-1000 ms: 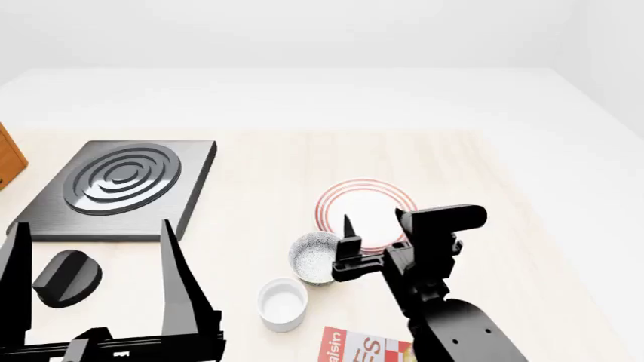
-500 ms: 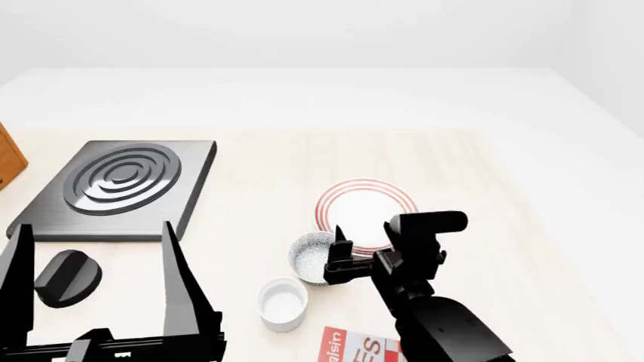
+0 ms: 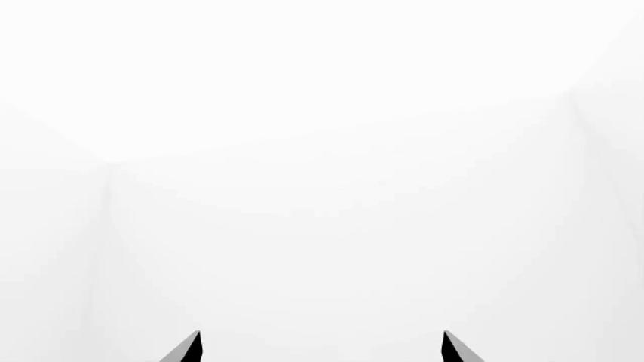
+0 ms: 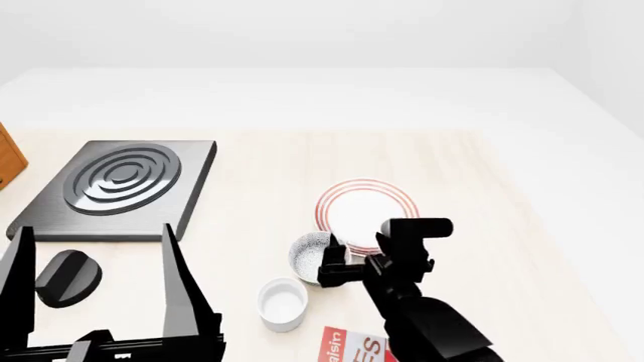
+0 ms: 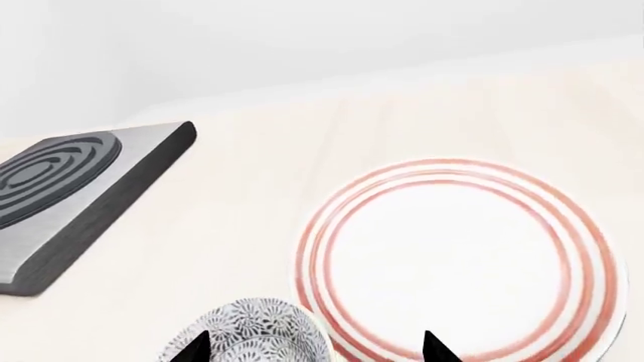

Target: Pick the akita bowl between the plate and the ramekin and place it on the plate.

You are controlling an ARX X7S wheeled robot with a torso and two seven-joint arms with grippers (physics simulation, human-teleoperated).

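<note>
Right gripper (image 4: 335, 265) spread open, hanging low at bowl (image 4: 314, 255) rim on the plate (image 4: 363, 207) side, tips set to straddle the wall. Bowl on table between plate and ramekin (image 4: 282, 303), touching neither. Left gripper (image 4: 96, 290) parked open, clear of work

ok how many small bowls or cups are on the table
2. The akita bowl sits beside the plate, with the right pincer at its rim. The ramekin is nearer the robot, past the bowl. None else shows, though the arms could hide some.
</note>
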